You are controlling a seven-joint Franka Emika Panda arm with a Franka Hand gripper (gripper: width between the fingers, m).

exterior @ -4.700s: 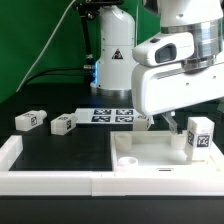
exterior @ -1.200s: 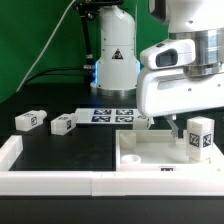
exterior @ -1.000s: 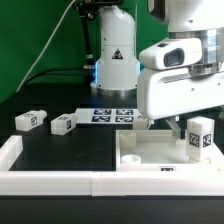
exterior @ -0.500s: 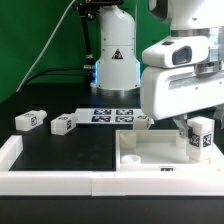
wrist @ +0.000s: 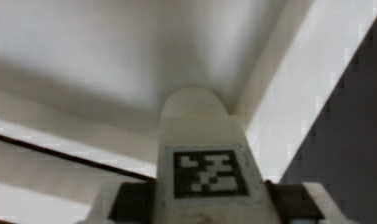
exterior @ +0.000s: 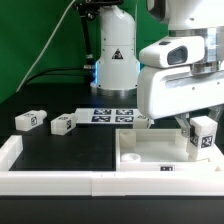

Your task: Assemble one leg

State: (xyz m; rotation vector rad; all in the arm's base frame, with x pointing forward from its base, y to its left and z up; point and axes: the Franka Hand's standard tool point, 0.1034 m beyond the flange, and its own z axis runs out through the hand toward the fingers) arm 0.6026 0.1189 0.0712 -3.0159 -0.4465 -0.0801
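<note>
Progress, my read: pickup is done, seating is not. The gripper [wrist: 213, 203] is clamped on one leg [exterior: 203, 137]. In the wrist view I see the leg's tagged face squeezed between both fingers [wrist: 132, 200], no gap either side. That leg stands touching the square top, at the top's corner on the exterior view's right. It's roughly upright, maybe a touch tilted. I can't see the hole at that corner. I'd say approx. halfway: what's left is twisting it home in the corner hole, then letting go.

Counts:
- Legs: 3 sure, 1 in the grip plus 2 loose.
- 1st loose leg [exterior: 29, 119] lies on the black table, well apart from the top, off its edge on the exterior view's left.
- 2nd loose leg [exterior: 62, 123] lies nearer the top, same side.
- A poss. 4th [exterior: 144, 121] peeks out just behind the top's far edge, mostly hidden by the arm, so not sure.
- Square top: 1, w/ two corner holes [exterior: 128, 158] showing on its exterior-view-left side.
- Marker board [exterior: 108, 114]: 1, just behind the top.
- Arm: 1.
</note>
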